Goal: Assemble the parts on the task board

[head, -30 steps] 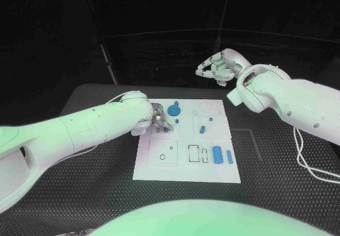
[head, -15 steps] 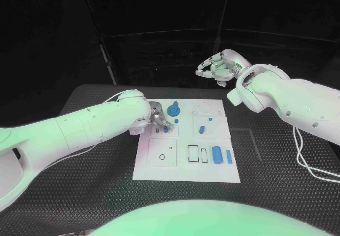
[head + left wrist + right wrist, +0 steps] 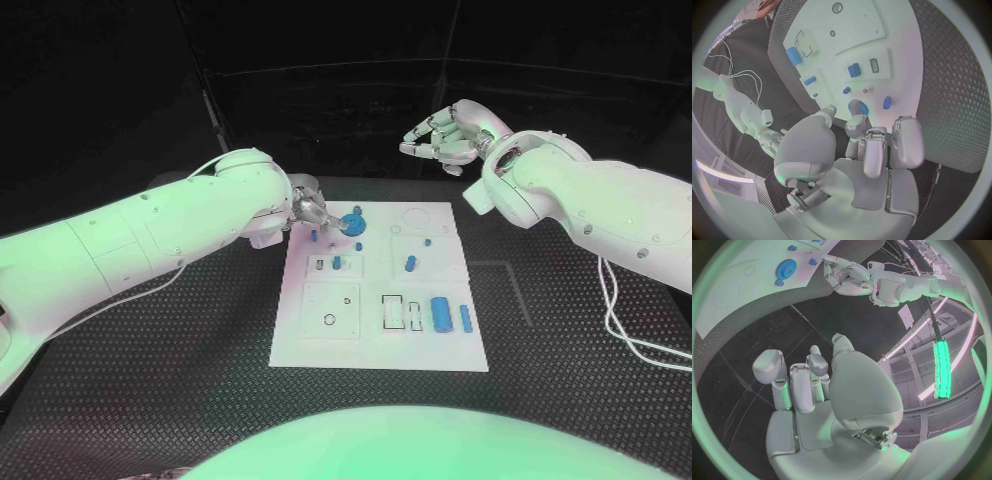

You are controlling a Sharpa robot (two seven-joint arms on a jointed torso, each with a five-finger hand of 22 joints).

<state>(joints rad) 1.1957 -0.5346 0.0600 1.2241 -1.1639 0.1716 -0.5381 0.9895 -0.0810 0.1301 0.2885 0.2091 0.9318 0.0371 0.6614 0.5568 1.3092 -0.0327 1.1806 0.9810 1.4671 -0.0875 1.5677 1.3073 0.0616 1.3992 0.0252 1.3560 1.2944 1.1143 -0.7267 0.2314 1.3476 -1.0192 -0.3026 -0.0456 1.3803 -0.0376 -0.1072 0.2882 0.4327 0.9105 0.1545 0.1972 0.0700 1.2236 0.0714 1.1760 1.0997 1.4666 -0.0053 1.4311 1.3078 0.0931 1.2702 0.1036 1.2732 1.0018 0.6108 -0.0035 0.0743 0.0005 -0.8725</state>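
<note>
The white task board (image 3: 378, 345) lies in the middle of the table, also seen in the left wrist view (image 3: 848, 25). On it are a round blue part (image 3: 356, 222) at the far end, a small blue part (image 3: 336, 262) in a slot on the left, another (image 3: 411, 264) near the middle, and two blue cylinders (image 3: 441, 312) at the near right. My left hand (image 3: 310, 210) hovers over the board's far left corner, fingers loosely apart and holding nothing (image 3: 864, 150). My right hand (image 3: 444, 135) is raised beyond the board's far edge, its fingers curled in on nothing (image 3: 811, 385).
The black ribbed table (image 3: 173, 380) has bare room on both sides of the board. My left forearm (image 3: 159, 240) reaches in over the table's left side. A white cable (image 3: 620, 320) hangs along the right arm.
My left hand has lifted off the small blue part in the left slot and drawn back toward the board's far left corner. The right hand has stayed still.
</note>
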